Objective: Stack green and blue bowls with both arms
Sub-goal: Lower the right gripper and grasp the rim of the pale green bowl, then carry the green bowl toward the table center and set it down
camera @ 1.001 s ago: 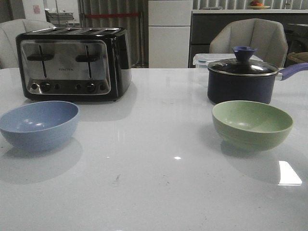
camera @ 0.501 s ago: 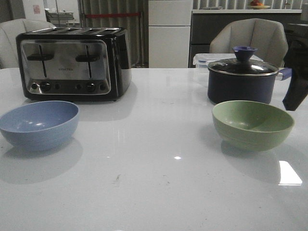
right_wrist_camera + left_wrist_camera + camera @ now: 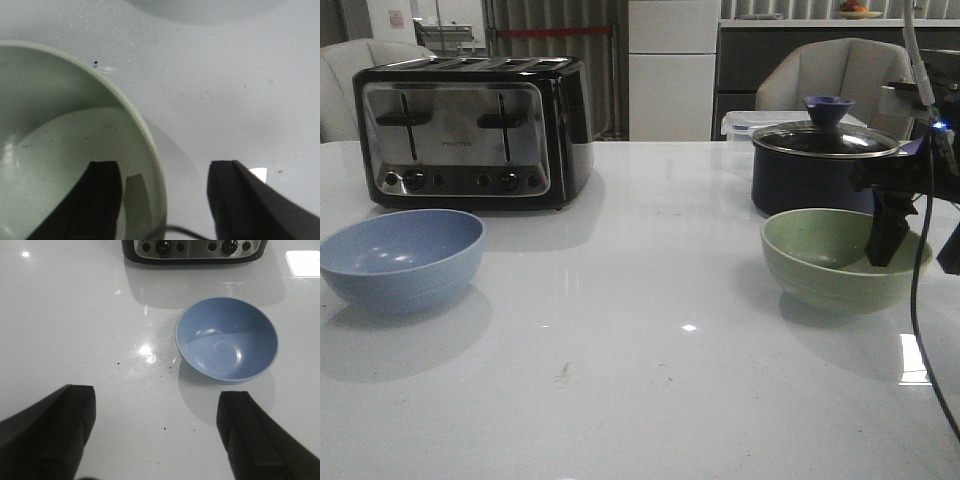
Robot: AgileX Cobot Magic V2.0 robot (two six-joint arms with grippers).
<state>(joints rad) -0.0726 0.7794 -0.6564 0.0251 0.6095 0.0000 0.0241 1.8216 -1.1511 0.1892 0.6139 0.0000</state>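
On the white table (image 3: 640, 400), largest to smallest, the toaster (image 3: 470, 130) is seen at 10 o'clock and the saucepan (image 3: 820, 165) at 2 o'clock. The blue bowl (image 3: 402, 258) is placed at 9 o'clock, the green bowl (image 3: 840, 258) at 3 o'clock, well apart. The right gripper (image 3: 162, 200) is spread across the green bowl's rim, one finger inside, one outside. The left gripper (image 3: 155, 435) is held apart, short of the blue bowl, which lies toward the toaster. Contact with the rim cannot be judged; the outer finger is cut off in the front view.

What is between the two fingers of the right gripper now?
The green bowl's rim: in the right wrist view, one finger of the right gripper is inside the bowl, the other outside over the table.
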